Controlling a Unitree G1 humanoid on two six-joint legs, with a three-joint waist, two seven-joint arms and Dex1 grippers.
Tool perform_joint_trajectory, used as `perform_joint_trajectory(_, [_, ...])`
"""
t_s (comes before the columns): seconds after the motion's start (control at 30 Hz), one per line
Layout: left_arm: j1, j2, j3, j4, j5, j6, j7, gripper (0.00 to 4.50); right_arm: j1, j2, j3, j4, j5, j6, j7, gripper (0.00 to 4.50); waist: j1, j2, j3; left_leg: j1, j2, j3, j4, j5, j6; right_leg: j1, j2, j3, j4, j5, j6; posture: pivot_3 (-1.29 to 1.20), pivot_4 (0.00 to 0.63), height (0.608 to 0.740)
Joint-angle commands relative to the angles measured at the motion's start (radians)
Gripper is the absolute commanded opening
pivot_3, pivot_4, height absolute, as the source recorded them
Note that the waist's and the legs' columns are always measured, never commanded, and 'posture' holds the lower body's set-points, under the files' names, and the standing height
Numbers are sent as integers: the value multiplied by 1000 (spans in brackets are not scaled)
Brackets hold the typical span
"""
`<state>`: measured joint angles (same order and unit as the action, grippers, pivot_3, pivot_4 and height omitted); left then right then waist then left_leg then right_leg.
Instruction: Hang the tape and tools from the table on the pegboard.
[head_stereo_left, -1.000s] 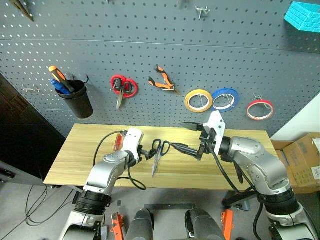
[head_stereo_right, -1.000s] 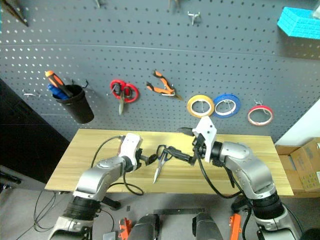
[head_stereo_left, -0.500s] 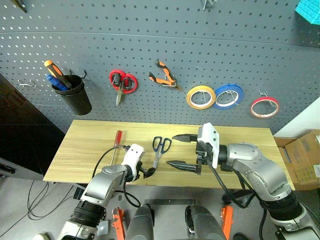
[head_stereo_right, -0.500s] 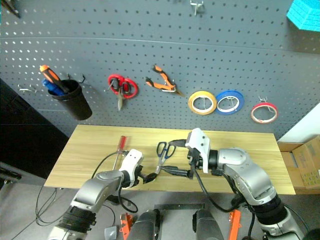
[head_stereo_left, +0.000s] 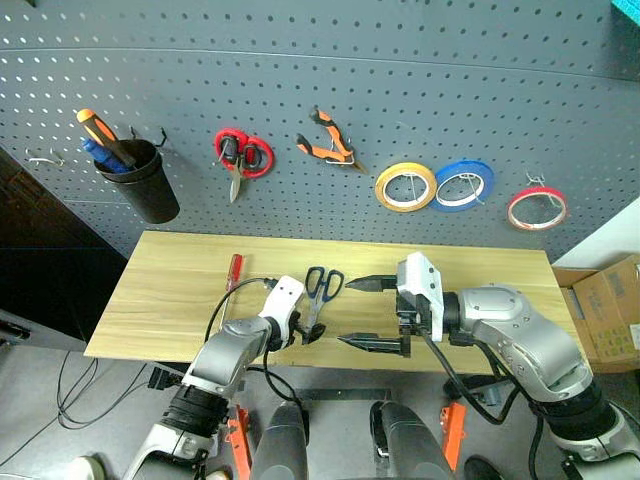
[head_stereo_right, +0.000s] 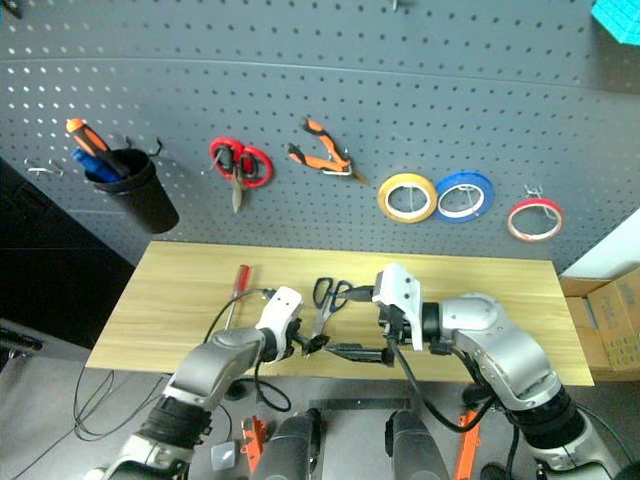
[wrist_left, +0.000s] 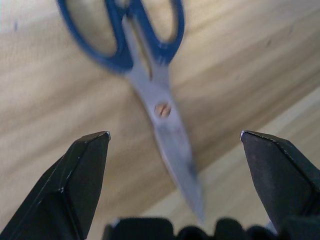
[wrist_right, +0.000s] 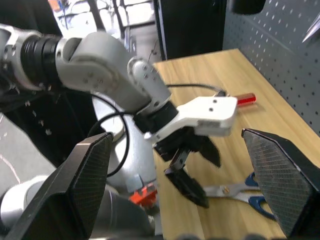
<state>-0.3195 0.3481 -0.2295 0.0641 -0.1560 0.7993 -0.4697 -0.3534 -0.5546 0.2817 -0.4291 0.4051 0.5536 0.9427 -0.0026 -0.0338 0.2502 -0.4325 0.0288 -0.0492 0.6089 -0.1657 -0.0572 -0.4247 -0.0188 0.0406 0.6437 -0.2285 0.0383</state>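
Observation:
Blue-handled scissors (head_stereo_left: 322, 288) lie on the wooden table (head_stereo_left: 170, 300), blades pointing toward its near edge. My left gripper (head_stereo_left: 306, 330) stands open at the blades; in the left wrist view the scissors (wrist_left: 165, 120) lie between its fingers (wrist_left: 82, 170) without touching them. My right gripper (head_stereo_left: 364, 314) hovers open just right of the scissors, its fingers pointing left. The red-handled screwdriver (head_stereo_left: 233, 272) lies further left on the table. On the pegboard (head_stereo_left: 320, 90) hang the orange-and-black pliers (head_stereo_left: 330, 148) and the red tape (head_stereo_left: 536, 208).
Also on the pegboard hang a black cup (head_stereo_left: 143, 188) holding an orange-handled screwdriver, red-handled scissors (head_stereo_left: 240, 160), a yellow roll (head_stereo_left: 405, 187) and a blue roll (head_stereo_left: 462, 185). A cardboard box (head_stereo_left: 612, 310) stands right of the table.
The view has tilted downward. My left gripper has shifted right and lower, up to the scissors' blades. My right gripper has drawn back slightly and turned. Both stay open.

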Motion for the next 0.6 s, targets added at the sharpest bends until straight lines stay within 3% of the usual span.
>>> perform_joint_trajectory(0.03, [-8, -13, -10, -1, 20, -15, 4, 4500, -9, -17, 17, 15, -55, -58, 4, 4453, 0, 0, 2, 0, 0, 0, 0, 0, 0, 0, 0, 0, 0, 0, 0, 22, 269, 740])
perform_joint_trajectory(0.2, [-32, -56, -18, 85, 76, -80, 55, 4500, -11, -8, 18, 22, -66, -54, 3, 4453, -1, -1, 5, 0, 0, 0, 0, 0, 0, 0, 0, 0, 0, -1, 1, 4, 277, 740])
perform_joint_trajectory(0.6, [-44, -108, -42, 82, 140, -12, 101, 4500, -29, -89, 66, 85, -185, -148, 74, 4453, -9, -1, 11, 0, 0, 0, 0, 0, 0, 0, 0, 0, 0, -1, 1, -16, 288, 740])
